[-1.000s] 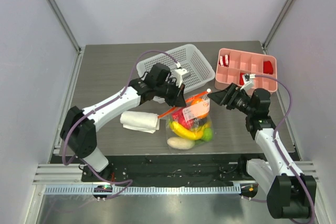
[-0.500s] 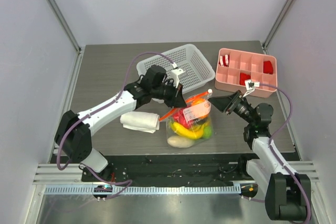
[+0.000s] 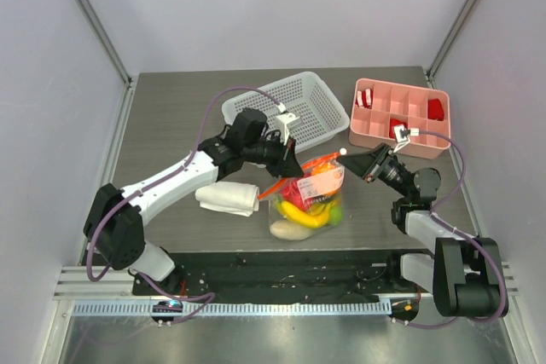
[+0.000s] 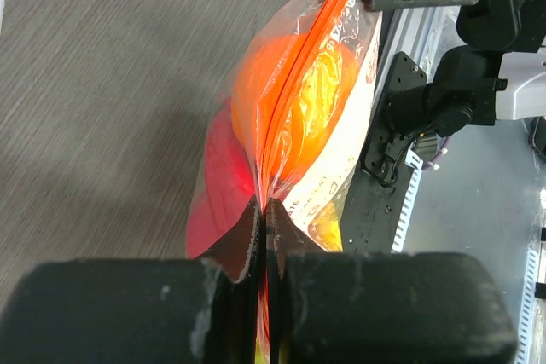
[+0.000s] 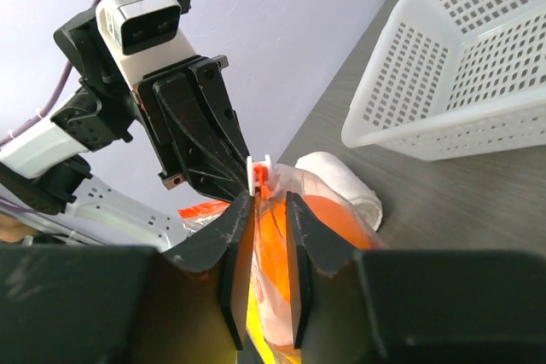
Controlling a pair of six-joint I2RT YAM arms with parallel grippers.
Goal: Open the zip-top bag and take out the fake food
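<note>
The zip-top bag (image 3: pixel 320 178) stands near the table's front middle, its orange-red strip (image 4: pixel 294 100) pulled taut on top. Inside I see yellow bananas (image 3: pixel 303 213), a white radish (image 3: pixel 292 231), a green apple (image 3: pixel 337 215), a red apple (image 4: pixel 217 185) and an orange (image 4: pixel 256 91). My left gripper (image 3: pixel 293 162) (image 4: pixel 263 204) is shut on the strip near its middle. My right gripper (image 3: pixel 350 159) (image 5: pixel 270 198) is at the right end. Its jaws stand a narrow gap apart, with the bag's top edge between them. The white slider (image 5: pixel 260 172) sits just past its fingertips.
A rolled white cloth (image 3: pixel 226 196) lies left of the bag. A white mesh basket (image 3: pixel 286 108) stands behind it. A pink compartment tray (image 3: pixel 401 112) with red-and-white striped pieces (image 3: pixel 365 97) is at the back right. The table's front edge runs just below the bag.
My right arm has folded back toward its base while its gripper stays at the bag's right corner. My left gripper keeps its hold on the strip and has shifted slightly right.
</note>
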